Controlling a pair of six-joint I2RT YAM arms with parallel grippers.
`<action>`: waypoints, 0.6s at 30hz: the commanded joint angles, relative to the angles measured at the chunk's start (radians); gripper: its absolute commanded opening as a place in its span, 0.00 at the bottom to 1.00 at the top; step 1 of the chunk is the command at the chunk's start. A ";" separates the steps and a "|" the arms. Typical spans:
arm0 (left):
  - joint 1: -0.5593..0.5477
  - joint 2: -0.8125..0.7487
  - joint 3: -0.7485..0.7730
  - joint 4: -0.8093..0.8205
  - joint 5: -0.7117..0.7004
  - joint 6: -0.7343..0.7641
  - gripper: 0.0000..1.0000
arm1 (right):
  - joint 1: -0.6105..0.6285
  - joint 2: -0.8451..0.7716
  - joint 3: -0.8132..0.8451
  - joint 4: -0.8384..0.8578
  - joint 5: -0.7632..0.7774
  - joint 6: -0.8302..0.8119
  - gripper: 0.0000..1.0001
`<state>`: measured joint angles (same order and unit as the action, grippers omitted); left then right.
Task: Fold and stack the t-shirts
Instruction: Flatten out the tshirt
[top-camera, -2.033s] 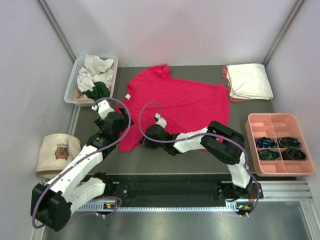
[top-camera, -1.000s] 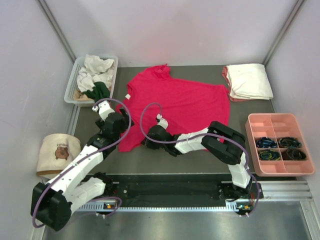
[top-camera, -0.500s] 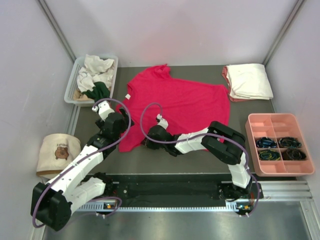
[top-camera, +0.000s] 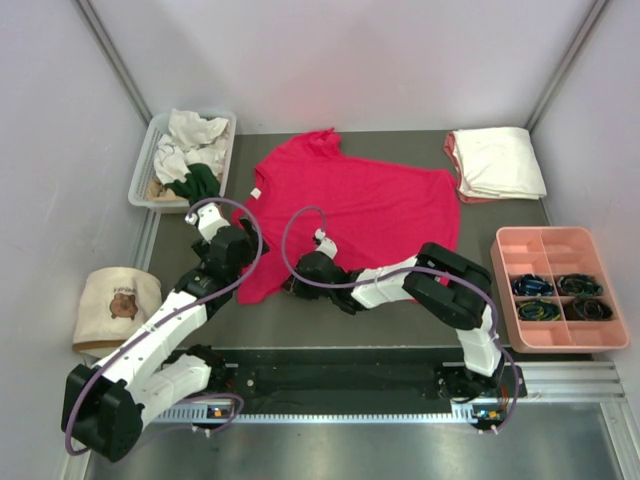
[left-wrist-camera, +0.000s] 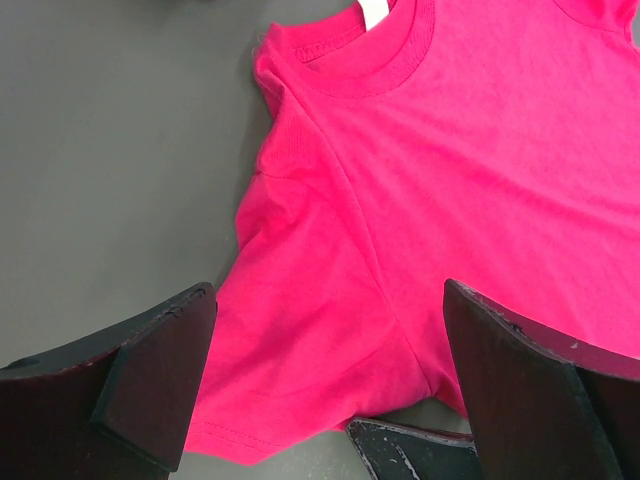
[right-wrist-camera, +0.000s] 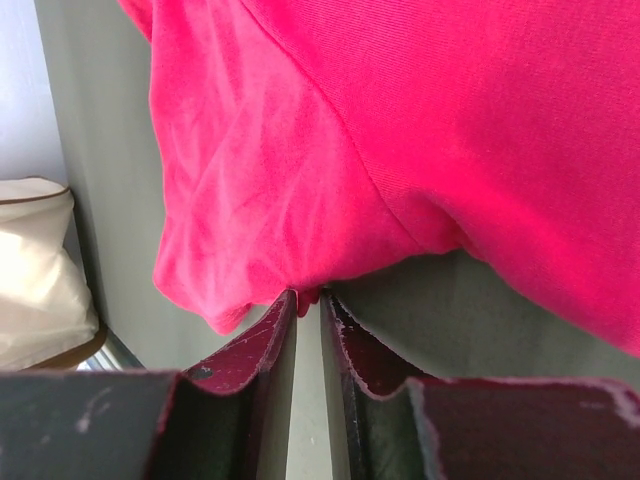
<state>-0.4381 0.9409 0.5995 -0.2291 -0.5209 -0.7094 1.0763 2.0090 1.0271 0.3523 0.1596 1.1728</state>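
Note:
A crimson-red t-shirt (top-camera: 350, 205) lies spread flat on the dark table, its neck with a white label (left-wrist-camera: 372, 12) toward the left. My left gripper (top-camera: 243, 255) hangs wide open well above the shirt's near-left sleeve (left-wrist-camera: 300, 340), with one finger (left-wrist-camera: 150, 370) on each side of it. My right gripper (top-camera: 290, 285) is low at that sleeve's hem. In the right wrist view its jaws (right-wrist-camera: 308, 295) are nearly together with a small fold of the red cloth (right-wrist-camera: 230, 200) pinched at the tips. A right finger (left-wrist-camera: 410, 450) shows below the sleeve.
A clear bin (top-camera: 150, 140) at the back left holds crumpled white, green and tan shirts. A folded cream-white shirt on a salmon-pink one (top-camera: 497, 162) lies at the back right. A pink divided tray (top-camera: 558, 250) stands at the right. The beige bear bag (top-camera: 115, 305) sits at the left.
Both arms have only crept slightly at the near-left sleeve. The shirt lies as before.

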 joint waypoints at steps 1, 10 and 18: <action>0.002 0.002 -0.009 0.050 0.007 -0.013 0.99 | -0.004 0.047 -0.081 -0.253 0.012 -0.036 0.18; 0.002 -0.001 -0.006 0.048 0.007 -0.013 0.99 | -0.004 0.051 -0.078 -0.254 0.012 -0.038 0.16; 0.002 -0.005 -0.007 0.045 0.004 -0.009 0.99 | -0.003 0.051 -0.064 -0.269 0.015 -0.042 0.00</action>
<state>-0.4381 0.9409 0.5945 -0.2283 -0.5129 -0.7128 1.0763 1.9987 1.0096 0.3477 0.1612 1.1793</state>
